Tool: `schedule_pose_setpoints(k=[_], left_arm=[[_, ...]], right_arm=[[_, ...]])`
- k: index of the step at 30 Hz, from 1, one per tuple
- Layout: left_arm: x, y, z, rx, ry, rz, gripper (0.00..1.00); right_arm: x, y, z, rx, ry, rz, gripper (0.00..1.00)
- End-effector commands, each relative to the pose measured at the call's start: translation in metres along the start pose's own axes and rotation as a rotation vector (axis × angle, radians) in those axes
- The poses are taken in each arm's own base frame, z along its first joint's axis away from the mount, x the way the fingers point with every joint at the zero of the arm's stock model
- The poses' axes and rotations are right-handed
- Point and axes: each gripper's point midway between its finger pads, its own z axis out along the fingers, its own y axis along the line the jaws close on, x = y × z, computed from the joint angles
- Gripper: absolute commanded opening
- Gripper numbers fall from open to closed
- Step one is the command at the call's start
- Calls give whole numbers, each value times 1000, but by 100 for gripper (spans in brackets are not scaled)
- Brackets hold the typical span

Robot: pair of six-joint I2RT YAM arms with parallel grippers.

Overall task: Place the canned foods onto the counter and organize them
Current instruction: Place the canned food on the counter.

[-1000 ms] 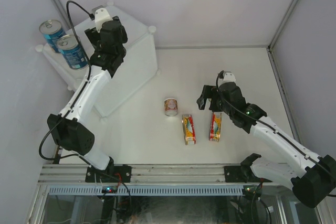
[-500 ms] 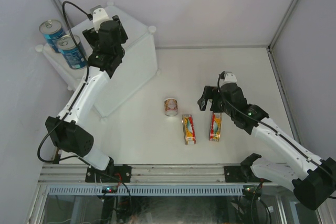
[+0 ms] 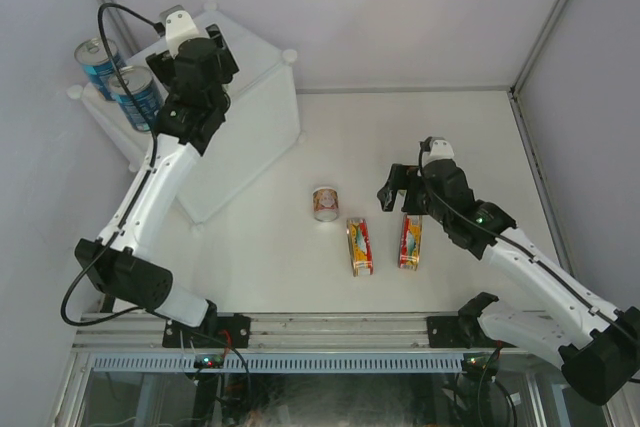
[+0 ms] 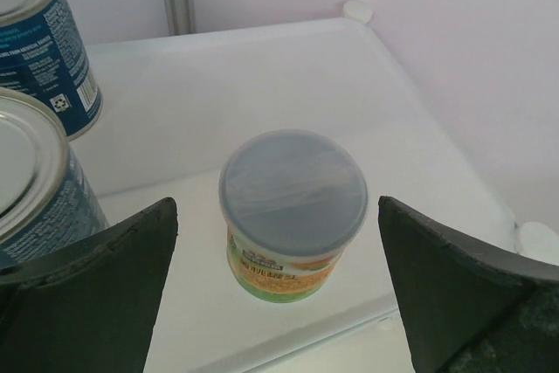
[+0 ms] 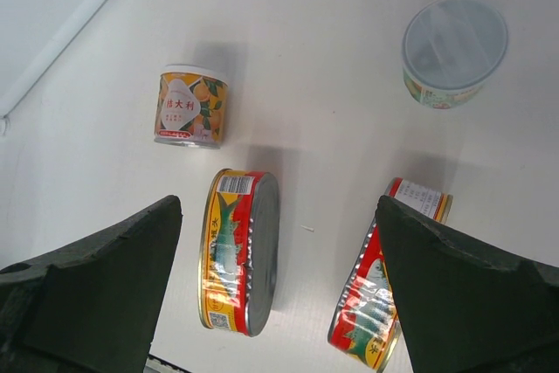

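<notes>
Two empty end effectors — left (image 4: 275, 238), right (image 5: 278, 216) — spread wide; left clear of small can (image 4: 293, 194).

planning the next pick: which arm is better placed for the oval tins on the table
Right: the right gripper hangs open beside the oval tins, while the left gripper is away over the counter.

I count two tall blue cans (image 3: 98, 59) (image 3: 137, 97) at upper left of the top view, three small round cans (image 4: 293, 207) (image 5: 188, 109) (image 5: 454, 41) across the wrist views, and two flat oval tins (image 5: 240, 251) (image 5: 384, 277).
</notes>
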Motion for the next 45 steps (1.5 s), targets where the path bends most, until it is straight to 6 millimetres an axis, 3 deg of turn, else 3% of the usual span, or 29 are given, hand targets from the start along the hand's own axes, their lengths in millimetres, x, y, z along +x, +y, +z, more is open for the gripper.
schedule_pose_setpoints(k=[1,7,11,21,32,41,45], left_arm=[[-53,10,-29,17,-95,-59,100],[-63,12,-47,45,-122,-46,100],[-62,1,-62,118,-129,-30,99],[-19,-9,-80,220,-47,47,86],[11,-2,-87,236,17,65,85],[-10,21,-91,141,-16,32,94],[-7,28,-83,90,36,39,97]], right_arm=[[-21,12,-10,-42,-75,12,91],[-20,14,-14,-47,-82,17,91],[-19,13,-16,-46,-88,25,91],[-16,15,-18,-50,-94,38,91],[-10,11,-12,-33,-81,37,91],[-16,27,-4,-55,-78,1,91],[-22,38,-2,-71,-81,-7,91]])
